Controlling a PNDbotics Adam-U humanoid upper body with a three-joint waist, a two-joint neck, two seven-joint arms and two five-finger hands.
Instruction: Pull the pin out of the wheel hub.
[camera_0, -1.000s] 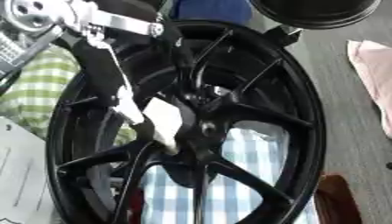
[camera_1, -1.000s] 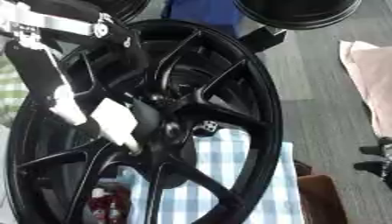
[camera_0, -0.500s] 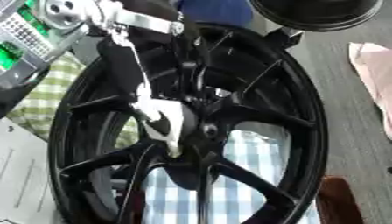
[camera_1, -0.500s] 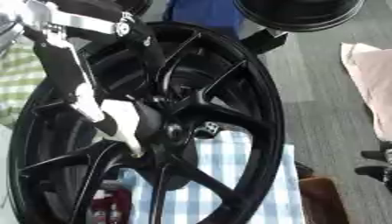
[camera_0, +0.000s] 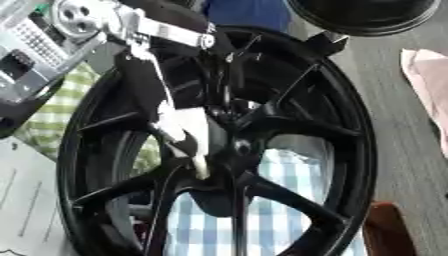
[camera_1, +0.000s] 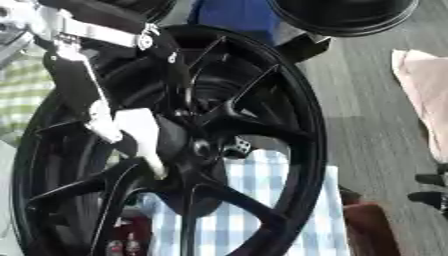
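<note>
A black multi-spoke wheel (camera_0: 289, 150) lies flat, filling the view, over a blue-checked cloth (camera_0: 289, 165). The left hand (camera_0: 188, 135), white-tipped, reaches between the spokes to the hub (camera_0: 236, 150); whether it grips cannot be told. No pin can be made out.

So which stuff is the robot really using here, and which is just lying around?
For the job:
- black wheel
- its hub
- left hand, white fingers reaching at the hub

The pin itself can't be made out.

Just lying about:
- blue checked cloth
- green checked cloth
- pink cloth
- round black thing at the top
</note>
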